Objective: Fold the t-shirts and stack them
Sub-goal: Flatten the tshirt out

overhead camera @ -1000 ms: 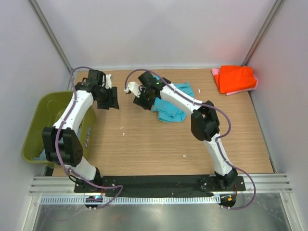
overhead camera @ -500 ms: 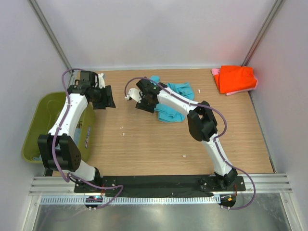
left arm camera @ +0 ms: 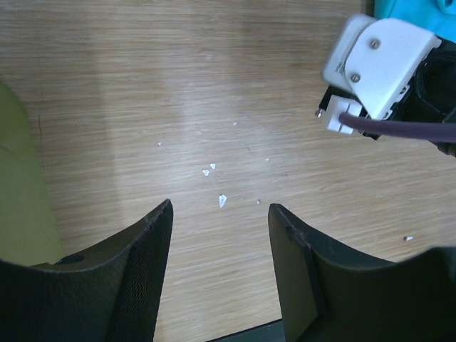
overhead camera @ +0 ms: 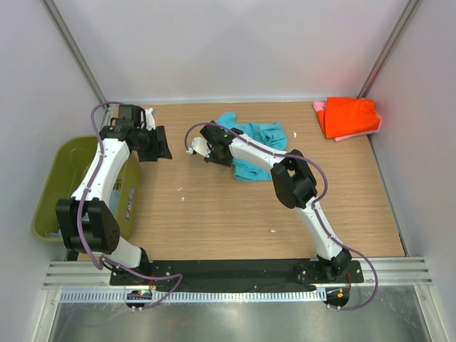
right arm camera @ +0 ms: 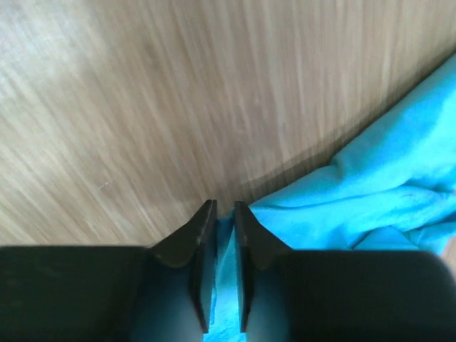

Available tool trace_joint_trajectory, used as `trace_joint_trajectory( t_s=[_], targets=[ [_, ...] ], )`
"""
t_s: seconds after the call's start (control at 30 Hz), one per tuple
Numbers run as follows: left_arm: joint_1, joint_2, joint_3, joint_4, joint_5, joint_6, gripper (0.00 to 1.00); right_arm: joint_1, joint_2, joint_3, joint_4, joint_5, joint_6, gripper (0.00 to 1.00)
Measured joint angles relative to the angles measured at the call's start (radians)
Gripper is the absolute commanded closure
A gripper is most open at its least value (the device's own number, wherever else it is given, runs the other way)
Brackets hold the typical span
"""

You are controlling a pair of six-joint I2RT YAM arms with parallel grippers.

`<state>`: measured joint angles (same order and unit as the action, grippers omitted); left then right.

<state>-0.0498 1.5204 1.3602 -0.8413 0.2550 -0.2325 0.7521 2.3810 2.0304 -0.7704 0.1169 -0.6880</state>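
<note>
The bright turquoise t-shirt [overhead camera: 258, 135] lies crumpled at the back middle of the table. My right gripper [overhead camera: 219, 152] is at its left edge, closing on a fold of the turquoise cloth [right arm camera: 377, 171]; in the right wrist view [right arm camera: 219, 214] the cloth shows between the nearly closed jaws. My left gripper [overhead camera: 161, 144] hovers open and empty over bare wood to the left, with its jaws wide apart in the left wrist view [left arm camera: 221, 214]. The orange-red t-shirt [overhead camera: 349, 116] lies folded at the back right on the pink t-shirt [overhead camera: 318, 107]. The grey-blue t-shirt does not show clearly.
The olive-green bin [overhead camera: 55, 178] stands off the table's left edge, and its rim [left arm camera: 21, 199] shows in the left wrist view. Small white scraps [left arm camera: 222, 201] lie on the wood under the left gripper. The right arm's white wrist part [left arm camera: 377, 64] is close to the left gripper.
My right gripper has come down and is closing on the turquoise shirt's edge, and more of the cloth now shows behind the wrist. My left gripper held almost still.
</note>
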Motion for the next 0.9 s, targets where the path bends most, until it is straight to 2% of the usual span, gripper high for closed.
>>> trace_joint_trajectory(
  t_s=[0.07, 0.1, 0.37, 0.6, 0.73, 0.9],
  targets=[
    [0.000, 0.000, 0.000, 0.000, 0.000, 0.000, 0.42, 0.000, 0.000, 0.000, 0.013, 0.021, 0.000, 0.96],
    [0.000, 0.000, 0.000, 0.000, 0.000, 0.000, 0.42, 0.000, 0.000, 0.000, 0.021, 0.029, 0.002, 0.98],
    [0.003, 0.006, 0.000, 0.010, 0.033, 0.000, 0.44, 0.000, -0.029, 0.000, 0.076, 0.129, -0.030, 0.99],
    [-0.016, 0.098, 0.018, 0.026, 0.085, 0.003, 0.44, -0.016, -0.203, 0.000, 0.150, 0.250, -0.117, 0.99],
    [-0.080, 0.173, 0.063, 0.030, 0.097, 0.010, 0.44, -0.055, -0.311, 0.000, 0.209, 0.311, -0.150, 0.99],
    [-0.196, 0.307, 0.196, 0.035, 0.134, 0.028, 0.41, -0.160, -0.409, 0.003, 0.255, 0.360, -0.168, 0.99]
  ],
)
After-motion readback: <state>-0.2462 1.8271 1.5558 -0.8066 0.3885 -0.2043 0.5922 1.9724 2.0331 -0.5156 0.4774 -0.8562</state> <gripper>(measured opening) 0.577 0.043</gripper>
